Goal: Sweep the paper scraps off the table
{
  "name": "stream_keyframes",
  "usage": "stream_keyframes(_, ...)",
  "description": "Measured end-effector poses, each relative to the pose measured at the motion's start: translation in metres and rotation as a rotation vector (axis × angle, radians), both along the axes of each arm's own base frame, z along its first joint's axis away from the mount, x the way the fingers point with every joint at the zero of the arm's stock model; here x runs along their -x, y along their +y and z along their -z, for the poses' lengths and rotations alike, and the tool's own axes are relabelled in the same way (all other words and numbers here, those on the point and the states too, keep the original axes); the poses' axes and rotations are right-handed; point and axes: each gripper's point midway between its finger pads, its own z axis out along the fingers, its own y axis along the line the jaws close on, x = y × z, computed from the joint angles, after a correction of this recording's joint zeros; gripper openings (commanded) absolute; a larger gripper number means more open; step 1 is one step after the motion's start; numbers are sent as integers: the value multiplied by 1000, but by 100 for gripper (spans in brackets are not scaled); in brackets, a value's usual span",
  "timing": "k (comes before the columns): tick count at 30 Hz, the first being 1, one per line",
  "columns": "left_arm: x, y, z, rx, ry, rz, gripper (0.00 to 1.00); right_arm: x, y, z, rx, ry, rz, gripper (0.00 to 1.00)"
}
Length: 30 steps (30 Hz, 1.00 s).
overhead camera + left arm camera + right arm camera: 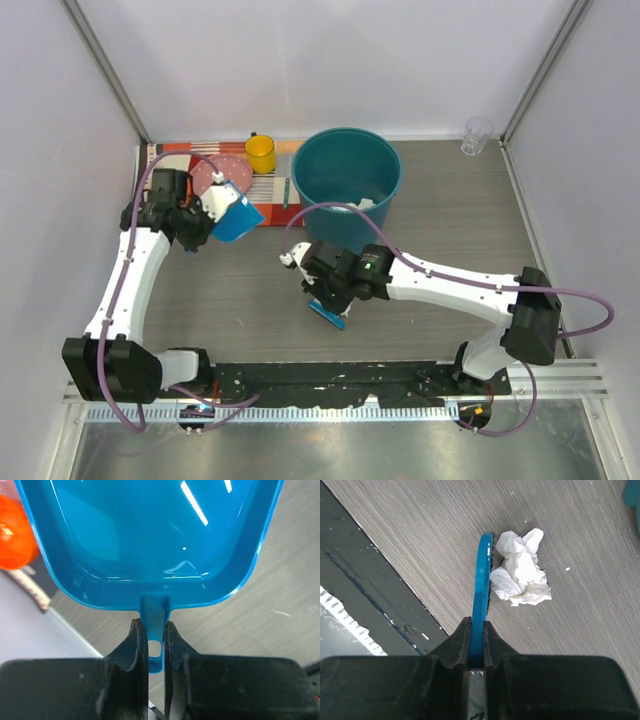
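One crumpled white paper scrap (521,575) lies on the dark wood-grain table (580,645), touching the right side of a blue brush (481,580). My right gripper (478,625) is shut on the brush's handle and holds it low over the table, near the front rail. In the top view the brush (328,314) shows under the right gripper (325,298). My left gripper (156,625) is shut on the handle of a blue dustpan (150,535). The pan is empty and hangs at the table's back left (236,215). More white paper (368,204) lies inside the teal bucket (345,172).
A striped placemat (190,160) lies at the back left, with a yellow cup (261,153) on it. A clear glass (477,135) stands in the back right corner. The metal rail (340,385) runs along the near edge. White walls close in both sides.
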Motion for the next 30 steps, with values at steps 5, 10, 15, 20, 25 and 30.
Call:
stream_keyframes(5, 44, -15, 36, -21, 194, 159, 0, 7, 4, -23, -95, -10, -6, 1)
stream_keyframes(10, 102, -30, 89, -117, 407, 342, 0, 16, -13, -74, -264, -48, 81, 1)
stream_keyframes(15, 122, -39, 106, -179, 483, 416, 0, 3, -43, -79, -228, -82, 312, 1)
stream_keyframes(20, 124, -61, 120, -202, 513, 471, 0, -16, -85, -50, -75, -147, 570, 1)
stream_keyframes(25, 124, -77, 144, -237, 559, 498, 0, -28, -104, -30, -10, -200, 691, 1)
stream_keyframes(30, 125, -87, 163, -266, 584, 499, 0, -39, -95, -7, -43, -177, 739, 1)
